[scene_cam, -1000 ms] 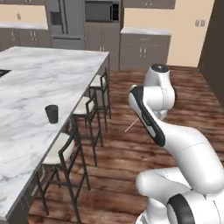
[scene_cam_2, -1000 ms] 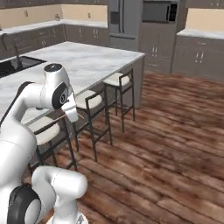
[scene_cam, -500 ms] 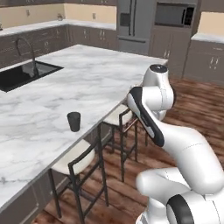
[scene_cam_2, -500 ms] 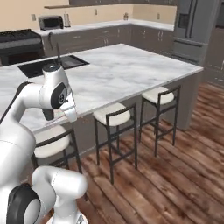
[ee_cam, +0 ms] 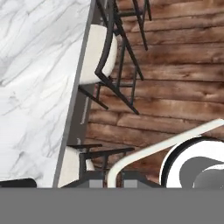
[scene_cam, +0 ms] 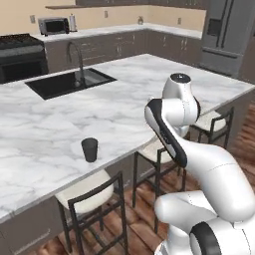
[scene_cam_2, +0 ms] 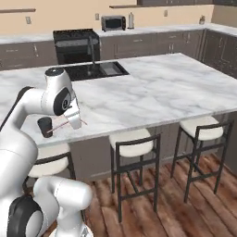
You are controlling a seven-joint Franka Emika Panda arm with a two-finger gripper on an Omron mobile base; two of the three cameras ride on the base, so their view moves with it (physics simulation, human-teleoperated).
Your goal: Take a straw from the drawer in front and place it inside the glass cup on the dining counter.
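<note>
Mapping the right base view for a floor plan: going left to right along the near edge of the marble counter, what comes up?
Small dark tumbler → thin pinkish-red straw → cream-seated black stool → second such stool.

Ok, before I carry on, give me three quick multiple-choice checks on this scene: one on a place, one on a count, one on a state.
1. Where is the glass cup?
A. in the sink
B. on the dining counter, near its stool-side edge
C. on a stool

2. How many stools stand along the counter?
A. one
B. three
C. five

3. What is the straw's state?
A. held in the gripper
B. standing in the cup
C. lying on the floor

Answers:
1 B: the glass cup stands on the dining counter by the edge above the stools.
2 B: both base views show three seats.
3 A: the straw rises from the gripper.
</note>
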